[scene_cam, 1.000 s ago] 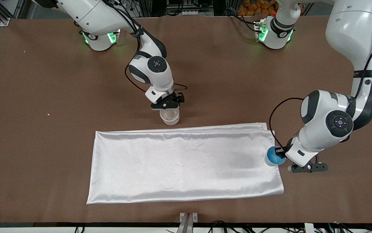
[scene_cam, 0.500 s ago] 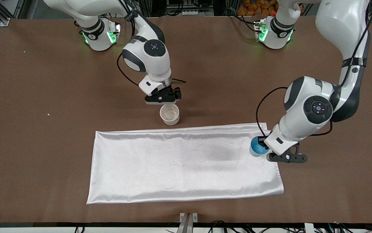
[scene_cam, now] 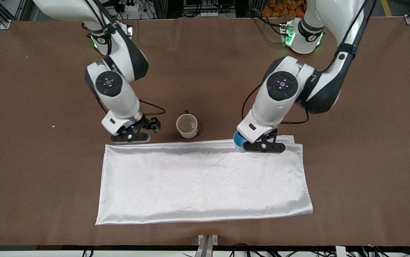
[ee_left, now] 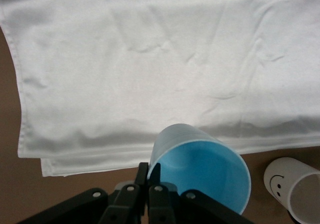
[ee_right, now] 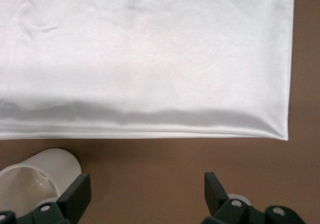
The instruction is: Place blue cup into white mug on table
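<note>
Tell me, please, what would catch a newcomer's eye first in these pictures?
The shiny white cloth spread across the brown table. Then the blue cup, clamped in the left gripper over the cloth's edge, with the white mug standing on bare table between it and the open right gripper.

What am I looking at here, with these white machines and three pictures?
Two robot arms stand at a brown table. The big picture comes from a high camera facing them; the other two come from cameras on their wrists. On the table lie a white cloth and a white mug standing just off the cloth's edge. The left gripper holds a blue cup by its rim over the cloth's edge. The right gripper is open and empty, beside the mug.
</note>
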Action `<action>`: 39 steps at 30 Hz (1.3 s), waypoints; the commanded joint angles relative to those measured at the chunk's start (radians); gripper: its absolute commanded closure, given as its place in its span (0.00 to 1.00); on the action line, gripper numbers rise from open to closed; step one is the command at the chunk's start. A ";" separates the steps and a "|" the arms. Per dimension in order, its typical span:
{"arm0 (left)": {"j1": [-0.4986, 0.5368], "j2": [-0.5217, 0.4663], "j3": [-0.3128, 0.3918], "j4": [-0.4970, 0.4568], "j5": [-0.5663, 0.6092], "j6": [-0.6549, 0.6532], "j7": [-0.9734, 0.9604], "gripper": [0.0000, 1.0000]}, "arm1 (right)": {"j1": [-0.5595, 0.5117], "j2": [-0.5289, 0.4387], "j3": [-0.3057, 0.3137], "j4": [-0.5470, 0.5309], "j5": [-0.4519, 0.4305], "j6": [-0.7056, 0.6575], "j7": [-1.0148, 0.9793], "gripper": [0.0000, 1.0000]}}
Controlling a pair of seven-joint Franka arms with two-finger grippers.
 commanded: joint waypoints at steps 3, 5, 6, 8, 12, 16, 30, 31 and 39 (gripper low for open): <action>-0.087 0.009 0.011 -0.007 0.021 0.000 -0.084 1.00 | -0.024 -0.005 -0.163 0.033 0.140 -0.038 -0.241 0.00; -0.096 0.015 0.009 -0.007 0.019 0.004 -0.087 1.00 | -0.041 -0.005 -0.171 0.029 0.142 -0.040 -0.251 0.00; -0.099 0.018 0.009 -0.007 0.019 0.004 -0.087 1.00 | -0.054 -0.005 -0.171 0.027 0.142 -0.040 -0.250 0.00; -0.119 0.023 0.009 -0.005 0.018 0.010 -0.088 1.00 | -0.074 -0.005 -0.170 0.024 0.142 -0.046 -0.251 0.00; -0.157 0.035 0.009 0.025 0.012 0.021 -0.111 1.00 | -0.085 -0.013 -0.170 0.024 0.142 -0.093 -0.256 0.00; -0.187 0.038 0.008 0.031 0.010 0.023 -0.134 1.00 | -0.107 -0.019 -0.168 0.026 0.142 -0.098 -0.258 0.00; -0.282 0.093 0.008 0.034 0.010 0.070 -0.153 1.00 | -0.185 -0.125 -0.131 0.022 0.134 -0.165 -0.259 0.00; -0.289 0.096 0.008 0.034 0.010 0.073 -0.153 1.00 | -0.188 -0.138 -0.131 0.022 0.134 -0.165 -0.259 0.00; -0.329 0.145 0.009 0.062 0.010 0.153 -0.156 1.00 | -0.199 -0.229 -0.127 0.022 0.136 -0.230 -0.282 0.00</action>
